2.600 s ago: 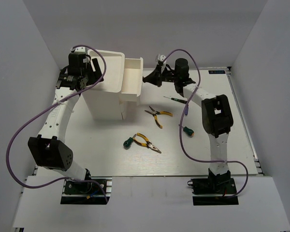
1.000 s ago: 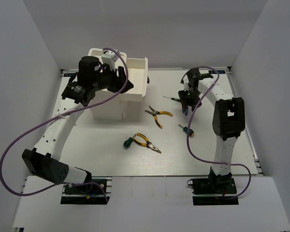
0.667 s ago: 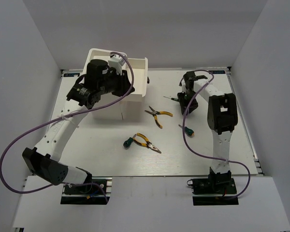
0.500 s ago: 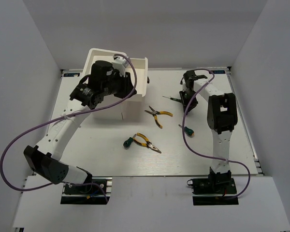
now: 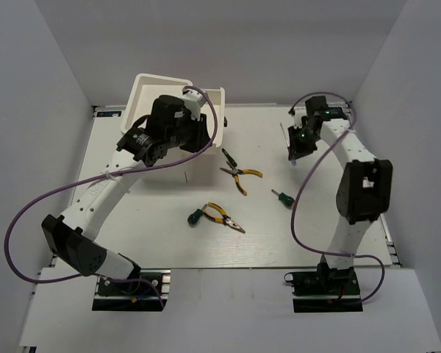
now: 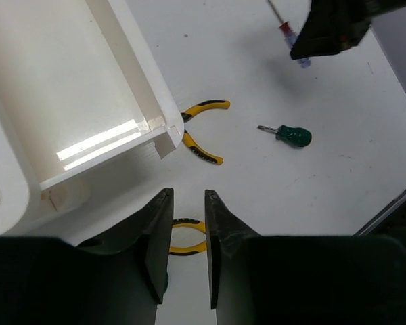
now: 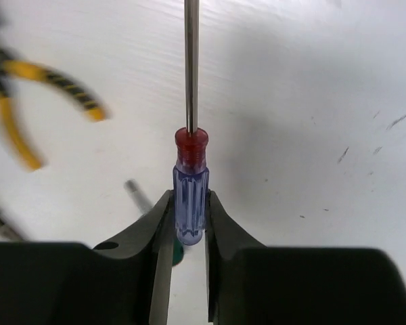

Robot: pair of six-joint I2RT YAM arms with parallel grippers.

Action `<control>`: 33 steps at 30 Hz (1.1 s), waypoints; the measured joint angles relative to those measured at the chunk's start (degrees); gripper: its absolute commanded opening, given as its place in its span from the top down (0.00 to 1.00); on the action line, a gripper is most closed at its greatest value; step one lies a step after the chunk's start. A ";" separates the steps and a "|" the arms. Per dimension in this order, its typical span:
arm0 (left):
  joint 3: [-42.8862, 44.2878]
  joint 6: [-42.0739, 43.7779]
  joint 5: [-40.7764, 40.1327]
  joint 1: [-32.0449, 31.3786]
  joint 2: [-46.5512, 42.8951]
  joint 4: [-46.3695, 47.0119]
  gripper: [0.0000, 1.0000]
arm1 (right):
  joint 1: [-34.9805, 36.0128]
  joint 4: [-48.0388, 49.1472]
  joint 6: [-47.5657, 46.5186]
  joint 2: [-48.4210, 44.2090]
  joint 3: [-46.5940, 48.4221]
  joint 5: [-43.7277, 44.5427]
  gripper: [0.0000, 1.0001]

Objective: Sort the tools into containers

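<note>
the left gripper [image 6: 188, 203] hangs over the front corner of the open top drawer [image 6: 139, 68], fingers a narrow gap apart and gripping nothing. its own body hides most of the near pliers [image 6: 187, 223]; only a yellow curve of handle shows between the fingers. the drawer corner covers the head of the far pliers [image 6: 206, 106]. the drawer is cut off by the frame edge, and the part in view is bare white floor with a strip of glare. it juts from the tall white box unit [image 5: 156, 88]. the right gripper [image 7: 189, 203] hangs above the table [image 5: 331, 213], clenched on the purple-handled screwdriver [image 7: 191, 176], shaft pointing away from the wrist. 1 green screwdriver [image 6: 292, 136] lies near it, partly behind its fingers in the right wrist view. the other green screwdriver [image 5: 195, 218] lies just beside the near pliers.
</note>
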 measured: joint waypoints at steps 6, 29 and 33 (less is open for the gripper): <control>0.02 0.15 -1.55 0.04 0.09 0.90 0.74 | 0.48 9.20 -6.47 -14.14 0.90 -23.69 1.00; -10.62 -9.18 -11.74 0.04 -14.60 0.00 0.54 | 20.48 36.54 24.46 12.22 32.00 -31.39 0.47; -11.19 -9.70 -12.04 0.04 -14.05 0.02 0.56 | 19.67 36.96 24.35 12.22 31.91 -31.39 0.43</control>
